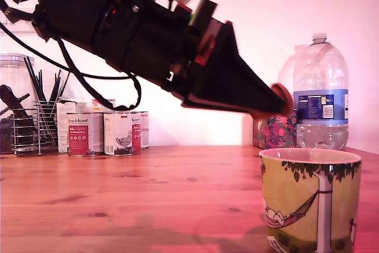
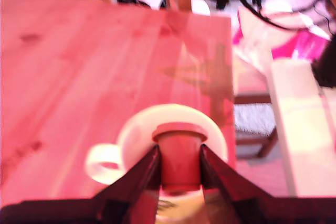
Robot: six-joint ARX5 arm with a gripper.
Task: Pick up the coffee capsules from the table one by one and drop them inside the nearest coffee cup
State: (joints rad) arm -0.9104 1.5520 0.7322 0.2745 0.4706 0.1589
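Observation:
My gripper (image 1: 278, 102) hangs in the air above the yellow coffee cup (image 1: 311, 202), which stands on the wooden table (image 1: 148, 199) at the exterior view's right. The black fingers are shut on a reddish-brown coffee capsule (image 2: 179, 156), whose flared rim (image 1: 283, 96) shows at the fingertips. In the wrist view the capsule sits between the two fingers (image 2: 139, 174), right over the cup's round opening (image 2: 136, 129), with the cup's handle (image 2: 102, 163) to one side.
Several printed tin cans (image 1: 103, 133) and a wire basket of utensils (image 1: 29, 124) stand at the back left of the exterior view. A large water bottle (image 1: 321, 96) and a floral box (image 1: 275, 131) stand behind the cup. The table edge (image 2: 231, 77) lies close beside the cup.

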